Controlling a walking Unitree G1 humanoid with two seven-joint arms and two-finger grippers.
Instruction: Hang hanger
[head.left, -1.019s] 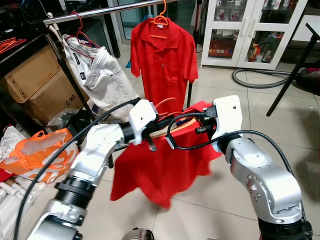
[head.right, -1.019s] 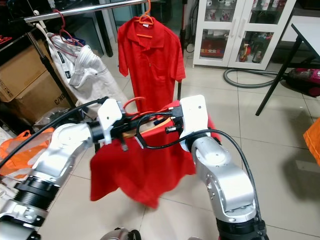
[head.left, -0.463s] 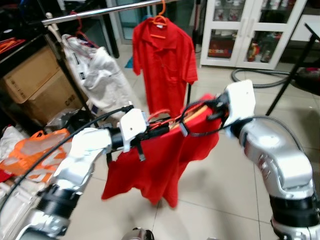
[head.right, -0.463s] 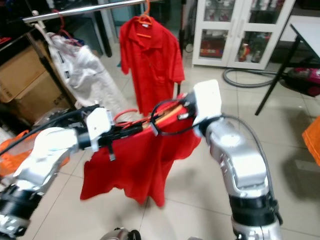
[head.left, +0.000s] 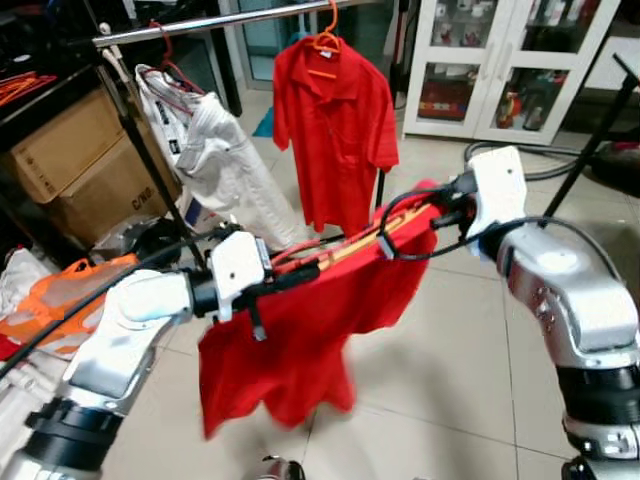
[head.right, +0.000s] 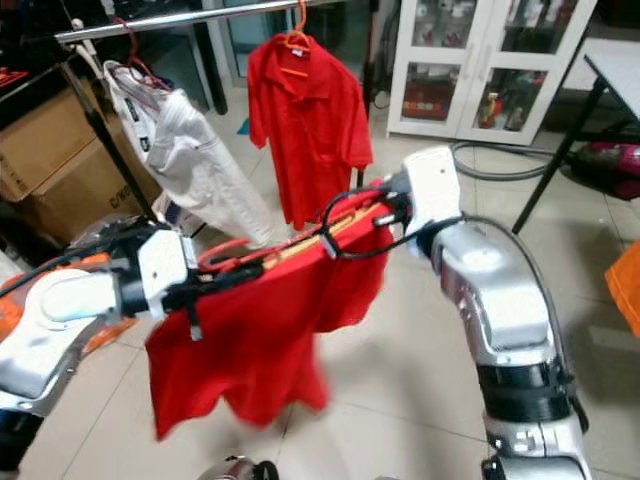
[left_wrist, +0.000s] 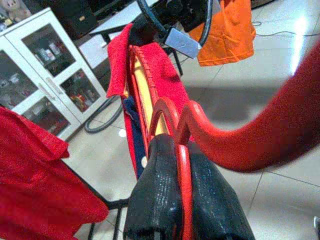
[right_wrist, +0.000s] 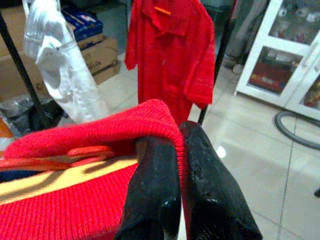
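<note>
Carry step: shirt-on-hanger is held up between both arms, not yet on the rail. Garment rail, a thin shiny metal bar, runs across the top left, well above and beyond the load. On it already: a red polo on an orange hanger, and a crumpled white garment on a red one.

Held red shirt: soft knit, drapes limp below the hanger, hem blurred, probably swinging. Hanger: red plastic bar along the shirt's pale yellow band, tilted, higher at the right side.

Left hand: black fingers pressed together on the hanger's thin red rod, just below its curved hook. Right hand: fingers pinching the ribbed red fabric over the far hanger end.

Next, my read: close in on the rail, raise the hook end above the bar in the gap between the two hung garments, lower it on. Risk: swinging cloth snagging neighbours.
</note>
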